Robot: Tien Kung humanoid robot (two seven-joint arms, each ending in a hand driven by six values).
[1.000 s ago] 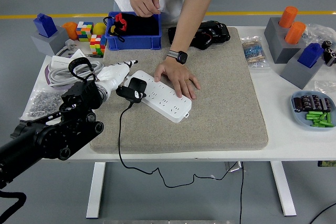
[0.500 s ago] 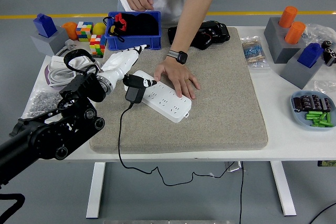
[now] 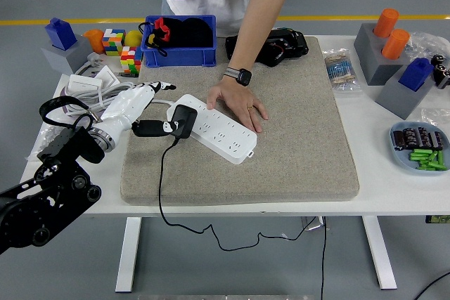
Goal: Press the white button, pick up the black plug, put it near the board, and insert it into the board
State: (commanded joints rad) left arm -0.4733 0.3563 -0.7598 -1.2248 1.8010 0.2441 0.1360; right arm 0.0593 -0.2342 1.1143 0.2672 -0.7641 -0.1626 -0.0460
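The white power strip (image 3: 218,129) lies slantwise on the grey mat (image 3: 295,138). A person's hand (image 3: 239,103) presses flat on the mat just behind the strip. The black plug (image 3: 184,121) stands on the strip's left end, and its black cable (image 3: 160,187) trails down over the table's front edge. My left hand (image 3: 160,107), white with dark fingertips, is just left of the plug. Its fingers (image 3: 158,86) stretch out above the plug's level, apart from it, while the dark thumb (image 3: 149,128) reaches to the plug's left side. Nothing is grasped. The strip's button is not discernible.
A blue bin (image 3: 179,40) and a black object (image 3: 278,46) stand at the mat's far edge. White coiled cables (image 3: 84,89), colour cubes (image 3: 119,50) and a bag of screws lie at the left. Grey blocks (image 3: 383,54) and a blue tray (image 3: 420,149) are at the right.
My left arm has drawn back to the left and lower. The plug, tilted at the fingers before, now stands on the strip's left end. The person's free hand rose.
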